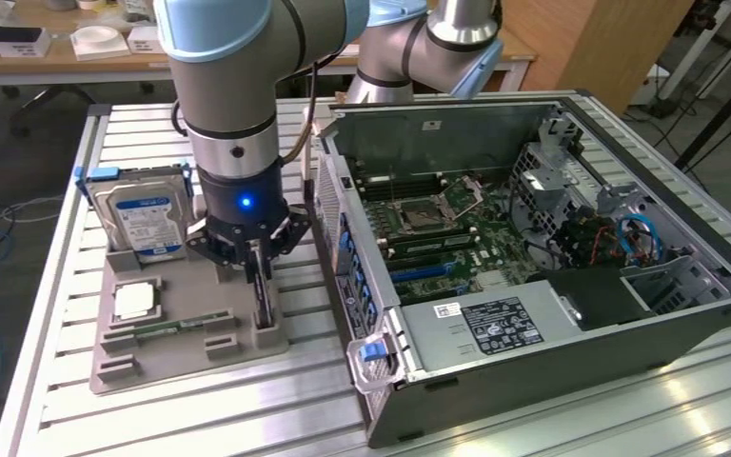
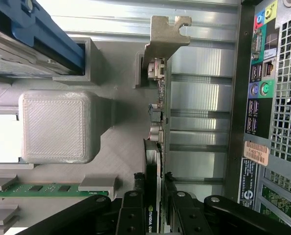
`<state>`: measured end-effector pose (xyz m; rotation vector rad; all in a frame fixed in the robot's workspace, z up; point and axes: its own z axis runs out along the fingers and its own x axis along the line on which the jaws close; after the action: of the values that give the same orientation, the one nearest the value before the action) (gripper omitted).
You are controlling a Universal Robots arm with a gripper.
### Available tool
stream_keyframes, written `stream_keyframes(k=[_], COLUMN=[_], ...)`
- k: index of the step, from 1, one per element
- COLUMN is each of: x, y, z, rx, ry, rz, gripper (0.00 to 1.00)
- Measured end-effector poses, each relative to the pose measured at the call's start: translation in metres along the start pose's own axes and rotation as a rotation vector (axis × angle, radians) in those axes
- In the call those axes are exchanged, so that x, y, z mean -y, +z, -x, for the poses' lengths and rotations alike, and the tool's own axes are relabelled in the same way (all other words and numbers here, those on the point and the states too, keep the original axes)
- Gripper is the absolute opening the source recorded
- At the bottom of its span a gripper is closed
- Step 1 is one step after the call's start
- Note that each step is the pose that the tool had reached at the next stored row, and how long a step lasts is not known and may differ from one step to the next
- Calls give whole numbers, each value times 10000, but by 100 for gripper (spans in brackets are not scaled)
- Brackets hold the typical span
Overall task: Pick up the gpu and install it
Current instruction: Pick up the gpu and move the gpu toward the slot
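The slatted aluminium table (image 1: pixel 149 419) carries a grey printed fixture (image 1: pixel 175 367) at its near edge, towards the exterior view's left. A green memory module (image 1: pixel 168 327) stands on edge in the fixture's near slot. Just beyond it, a square silver CPU (image 1: pixel 134 302) sits in a shallow recess.

The gpu (image 1: pixel 264 309) stands on edge in the slot on the fixture's side nearest the computer case (image 1: pixel 505 381). The card runs near to far.

The gripper (image 1: pixel 256 274) is positioned directly above the card and points straight down. In the wrist view the gripper (image 2: pixel 154 177) straddles the card's upper edge. Its black fingers (image 2: pixel 130 213) are drawn in against both faces, clamped on the gpu (image 2: pixel 152 164), which remains seated in the fixture. The silver end bracket (image 2: pixel 164 41) marks the card's far end.

Beyond the gripper, a blue-labelled hard drive (image 1: pixel 145 221) stands upright in the fixture's far holder.

On the exterior view's right, the case lies with its side open. This exposes the power supply (image 1: pixel 493 319) near and the motherboard (image 1: pixel 467 238) farther back
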<state>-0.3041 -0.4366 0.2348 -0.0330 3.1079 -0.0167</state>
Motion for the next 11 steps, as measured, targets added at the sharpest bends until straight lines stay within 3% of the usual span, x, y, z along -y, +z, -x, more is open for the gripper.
stream_keyframes(k=[11], x=[0], y=[0], z=[0], rx=[-1], ry=[0], rz=[0], gripper=[26])
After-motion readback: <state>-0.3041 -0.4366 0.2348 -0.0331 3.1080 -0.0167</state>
